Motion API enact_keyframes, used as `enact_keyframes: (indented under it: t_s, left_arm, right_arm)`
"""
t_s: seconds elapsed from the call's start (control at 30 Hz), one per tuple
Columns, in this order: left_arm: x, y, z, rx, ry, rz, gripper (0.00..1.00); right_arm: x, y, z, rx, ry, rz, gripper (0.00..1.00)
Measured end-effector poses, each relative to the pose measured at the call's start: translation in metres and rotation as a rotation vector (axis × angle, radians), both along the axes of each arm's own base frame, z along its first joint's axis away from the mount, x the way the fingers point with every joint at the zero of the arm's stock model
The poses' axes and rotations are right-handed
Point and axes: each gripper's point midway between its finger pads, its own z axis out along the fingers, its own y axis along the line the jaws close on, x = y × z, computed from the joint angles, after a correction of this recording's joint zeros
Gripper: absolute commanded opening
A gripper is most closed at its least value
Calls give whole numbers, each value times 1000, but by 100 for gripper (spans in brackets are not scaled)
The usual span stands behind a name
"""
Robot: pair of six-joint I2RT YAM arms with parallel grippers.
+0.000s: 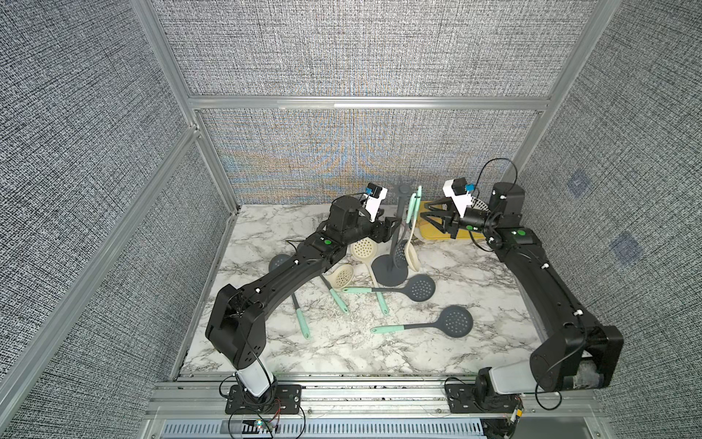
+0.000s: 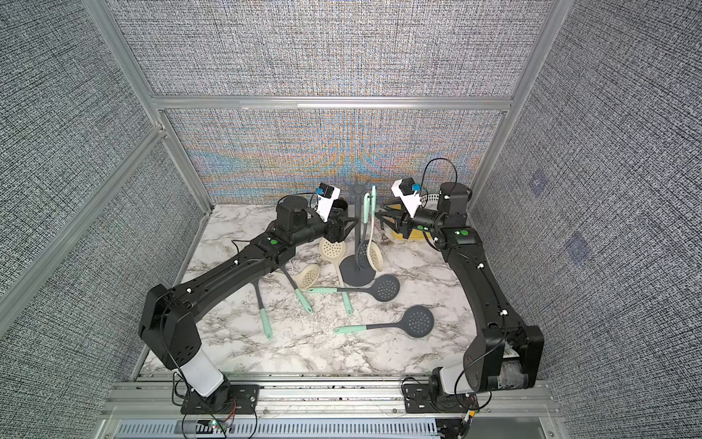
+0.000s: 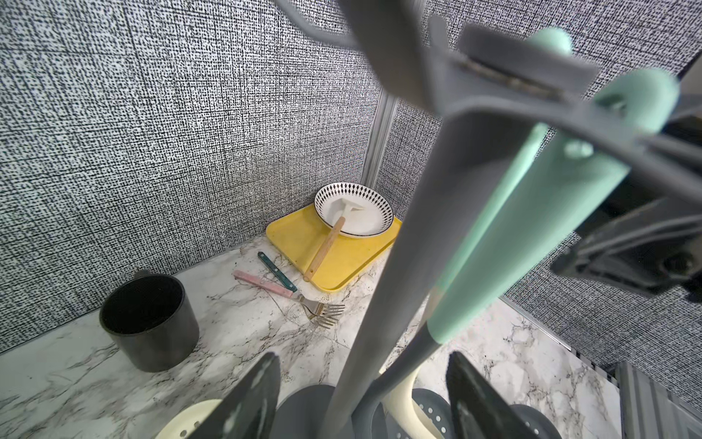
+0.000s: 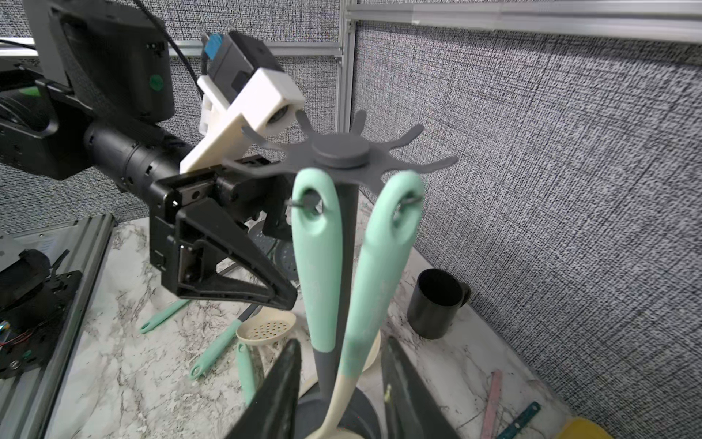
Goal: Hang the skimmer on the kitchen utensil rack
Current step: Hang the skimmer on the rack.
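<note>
With the left claw (image 3: 362,359) apart astride the kitchen utensil rack (image 4: 342,146), we are facing the hung cream skimmer (image 4: 383,266), its handle vertical, right claw (image 4: 340,342) apart.

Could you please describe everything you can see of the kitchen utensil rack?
The kitchen utensil rack is dark grey, matte, plastic-looking: round flat base, thin upright pole, star-shaped crown of hooks. It stands on the marble table near the back. Two mint-handled skimmers hang from it; the left gripper, jaws open, straddles its pole.
</note>
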Motion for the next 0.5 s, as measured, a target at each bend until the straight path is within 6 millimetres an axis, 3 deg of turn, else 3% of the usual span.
enact_keyframes:
  t_s: [0.17, 0.5]
  left_arm:
    - [1, -1, 3, -4, -4, -2, 66]
    - [2, -6, 3, -9, -3, -20, 64]
  right_arm:
    - [11, -1, 14, 20, -16, -25, 3]
    - [15, 21, 24, 32, -21, 28, 1]
